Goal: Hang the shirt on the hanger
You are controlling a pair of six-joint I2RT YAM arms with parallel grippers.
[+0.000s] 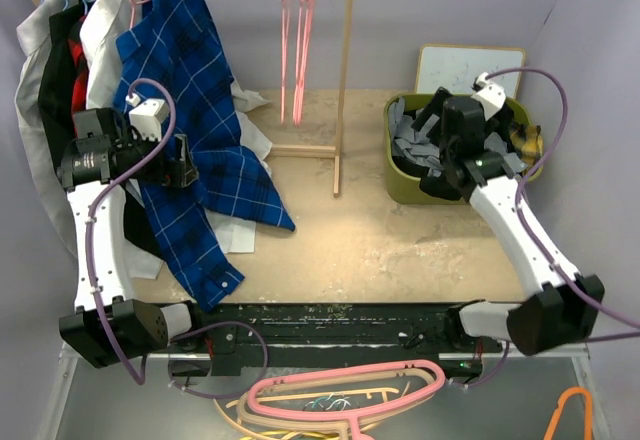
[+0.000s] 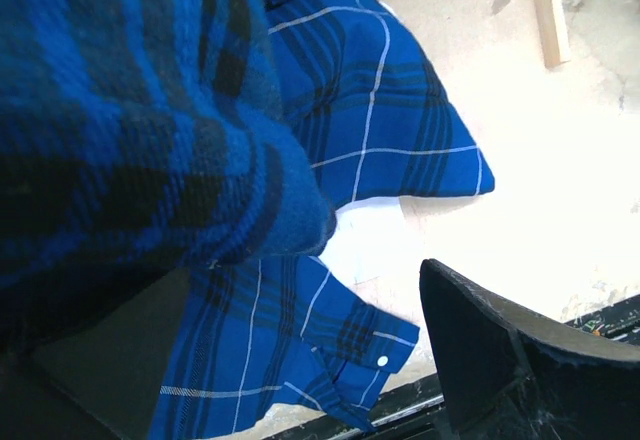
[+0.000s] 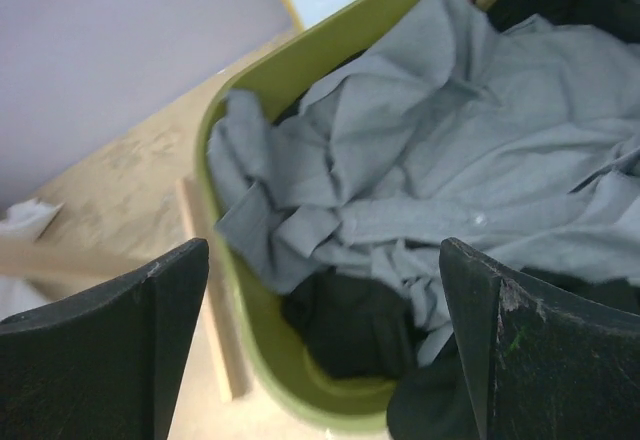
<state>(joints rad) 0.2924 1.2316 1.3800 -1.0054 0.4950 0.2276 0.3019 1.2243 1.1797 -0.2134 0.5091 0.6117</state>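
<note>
The grey shirt (image 3: 440,170) lies crumpled in an olive-green bin (image 1: 398,185) at the right, and it shows in the top view (image 1: 412,142) too. My right gripper (image 1: 452,178) hovers over the bin, open, its jaws (image 3: 320,255) wide apart above the shirt's near edge and holding nothing. Thin pink hangers (image 1: 297,45) hang from the rail at the back centre. My left gripper (image 1: 183,165) is open beside the hanging blue checked shirt (image 2: 370,120), with cloth bulging close over the camera and nothing gripped between its fingers (image 2: 500,350).
A black garment (image 3: 350,325) lies under the grey shirt in the bin. A wooden rack post (image 1: 343,90) and its foot stand mid-table. Black and white clothes (image 1: 55,70) hang at the left. Thick pink and cream hangers (image 1: 345,400) and an orange one (image 1: 575,415) lie below the table's front edge.
</note>
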